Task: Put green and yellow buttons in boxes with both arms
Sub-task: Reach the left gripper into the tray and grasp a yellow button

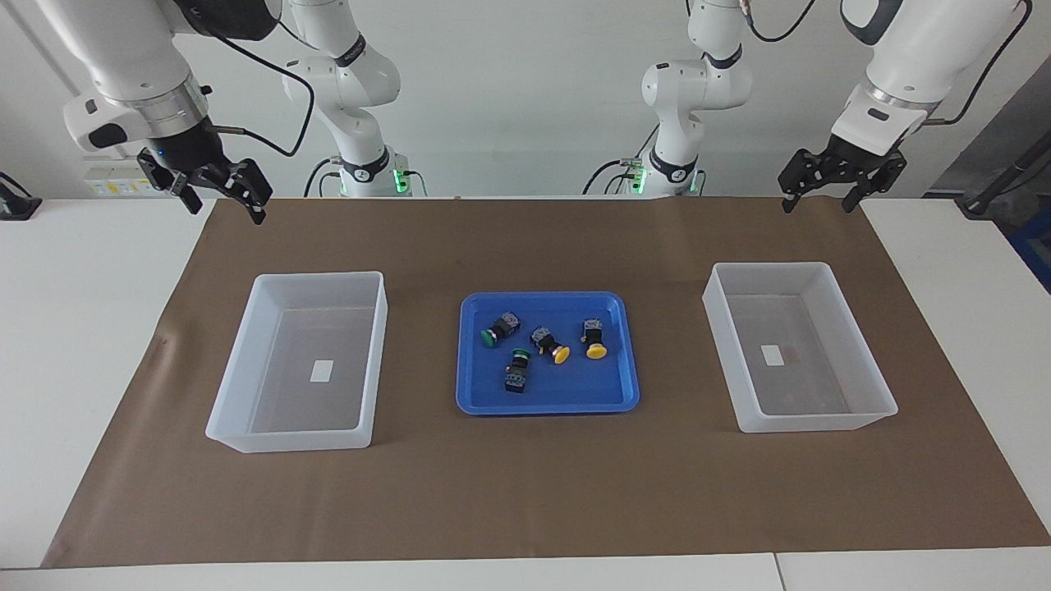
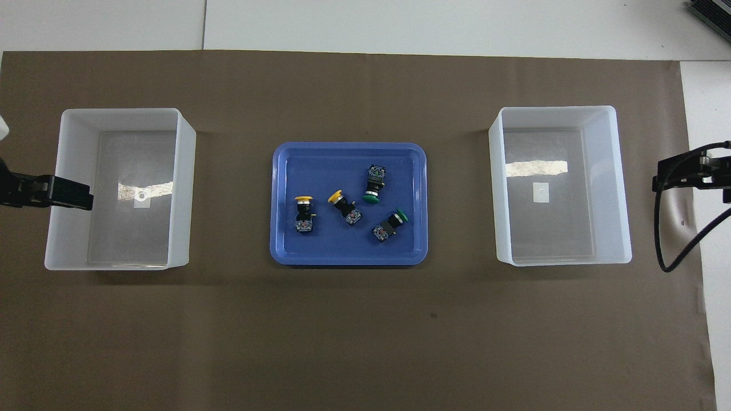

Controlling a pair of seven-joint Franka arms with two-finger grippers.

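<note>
Two grippers hang in the air above the two ends of the worktop, and both hold nothing. The left gripper [image 1: 819, 199] is open, its fingers spread apart, and it is over the brown mat [image 1: 525, 492] at the left arm's end. The right gripper [image 1: 222, 205] is also open and is over the side of the mat at the right arm's end. On the mat, at the left arm's end, stands one translucent white box [image 1: 878, 394] with a small white label [image 1: 771, 355] on its floor. The second box [image 1: 238, 386] stands at the right arm's end and has a label [image 1: 322, 371] of the same kind. Between the two boxes, well apart from each, lies a shallow blue tray [image 1: 546, 402]. All four buttons lie on their sides in this tray. One green button [image 1: 500, 327] is the nearest to the robots on the side toward the right arm. The second green button [image 1: 517, 372] lies farther from the robots than the first. One yellow button [image 1: 549, 345] lies in the middle of the tray, just beside the second green one, and the other yellow button [image 1: 594, 339] lies toward the left arm's end.
</note>
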